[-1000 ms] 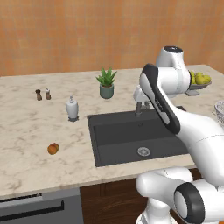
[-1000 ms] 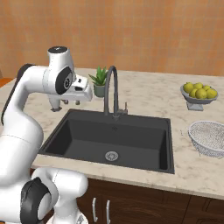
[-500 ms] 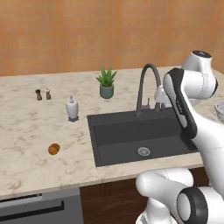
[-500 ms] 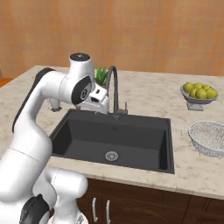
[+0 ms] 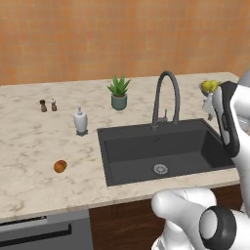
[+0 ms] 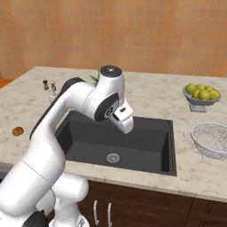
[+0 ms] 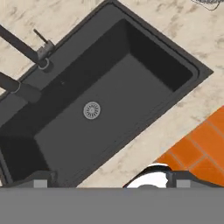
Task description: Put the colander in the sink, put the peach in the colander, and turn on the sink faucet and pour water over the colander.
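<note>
The wire-mesh colander (image 6: pixel 212 139) stands on the counter right of the sink (image 6: pixel 146 142), and its edge shows as a sliver (image 7: pixel 206 2) in the hand view. On the counter far to the left of the basin lies the orange peach (image 5: pixel 60 166) (image 6: pixel 17 131). My gripper (image 6: pixel 127 127) hangs above the sink's middle and looks down at the drain (image 7: pixel 92 110). It is open (image 7: pixel 111 183), its tips wide apart with nothing between them. The gooseneck faucet (image 5: pixel 157 105) (image 7: pixel 22 47) rises behind the basin (image 5: pixel 146 146), and no water is running.
A grey footed bowl of lemons (image 6: pixel 202 94) stands at the back right, behind the colander. A potted plant (image 5: pixel 118 93), a white soap dispenser (image 5: pixel 80 121) and two small shakers (image 5: pixel 48 105) line the back left. Orange floor tiles (image 7: pixel 201 140) lie past the counter's front edge.
My arm has swung right, from beside the faucet's left to above the middle of the sink, with the hand now tilted down at the basin. The colander and the peach have not moved.
</note>
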Robot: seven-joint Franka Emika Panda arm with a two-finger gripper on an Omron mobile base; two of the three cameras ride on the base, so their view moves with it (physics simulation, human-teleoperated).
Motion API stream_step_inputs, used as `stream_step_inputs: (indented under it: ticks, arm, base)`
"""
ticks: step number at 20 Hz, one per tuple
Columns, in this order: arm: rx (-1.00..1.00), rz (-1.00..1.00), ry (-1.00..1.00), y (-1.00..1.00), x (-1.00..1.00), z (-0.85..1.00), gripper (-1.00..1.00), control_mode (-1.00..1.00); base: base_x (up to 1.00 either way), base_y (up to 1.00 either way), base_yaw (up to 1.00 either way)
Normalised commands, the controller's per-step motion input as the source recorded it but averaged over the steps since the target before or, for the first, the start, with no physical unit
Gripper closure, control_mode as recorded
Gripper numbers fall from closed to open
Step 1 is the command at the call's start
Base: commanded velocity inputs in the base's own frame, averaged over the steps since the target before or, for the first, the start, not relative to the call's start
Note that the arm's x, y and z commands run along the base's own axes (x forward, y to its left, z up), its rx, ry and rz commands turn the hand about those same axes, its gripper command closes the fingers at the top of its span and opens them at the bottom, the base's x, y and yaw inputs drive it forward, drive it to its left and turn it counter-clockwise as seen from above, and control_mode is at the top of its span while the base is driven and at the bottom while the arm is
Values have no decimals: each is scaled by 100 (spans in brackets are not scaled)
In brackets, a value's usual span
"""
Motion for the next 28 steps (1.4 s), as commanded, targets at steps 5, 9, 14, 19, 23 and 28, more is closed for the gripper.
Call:
stream_step_inputs:
  ticks: [5, 9, 14, 19, 23, 28]
  arm:
    - [15, -48, -5, -100, 0, -16, -100, -100]
    - [7, -41, -3, -99, 0, -39, -100, -100]
    - [1, -30, -4, -91, 0, -49, -100, -100]
    - [0, -28, -14, -89, 0, -32, -100, -100]
    - [1, -22, -21, -82, 0, -12, -100, -100]
    - [12, -3, -3, -65, 3, 0, -100, -100]
  base:
    - [0, 0, 0]
    - [0, 0, 0]
    - [0, 0, 0]
    - [0, 0, 0]
    - [0, 0, 0]
    - [0, 0, 0]
